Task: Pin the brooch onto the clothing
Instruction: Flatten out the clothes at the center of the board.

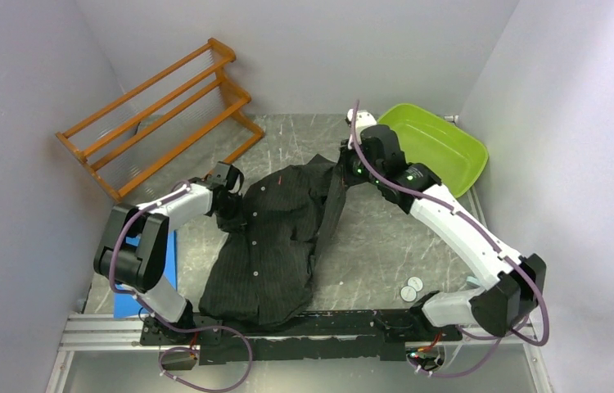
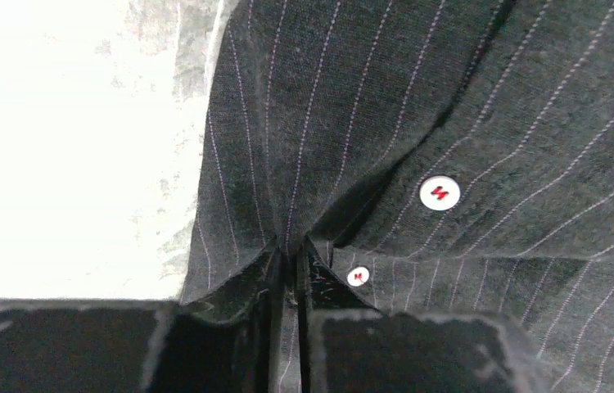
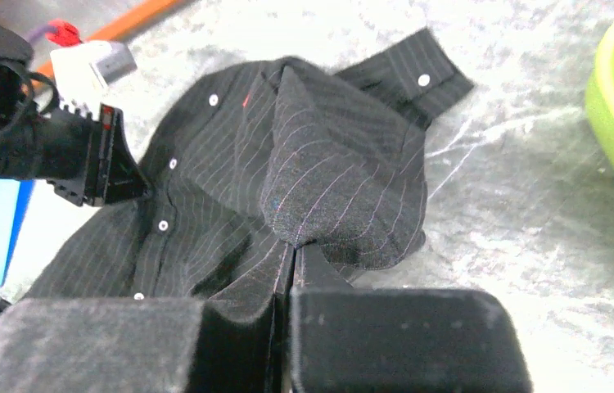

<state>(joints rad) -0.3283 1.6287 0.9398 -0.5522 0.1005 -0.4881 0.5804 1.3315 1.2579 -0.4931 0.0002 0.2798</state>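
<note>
The soft, limp shirt (image 1: 275, 237) is spread across the counter (image 1: 386, 237). It is clamped at ten o'clock by the left fingers (image 2: 124, 348) and at one o'clock by the right fingers (image 3: 402, 344). Thin folds are judged the best hold.

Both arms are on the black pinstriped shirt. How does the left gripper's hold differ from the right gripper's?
The left gripper pinches the black pinstriped shirt at its left edge, beside small white buttons; the right gripper pinches its far right side. Cloth at the left gripper shows shallow creases, while cloth at the right gripper bulges into a rounded mound. Shared: both are shut on a thin fold.
</note>
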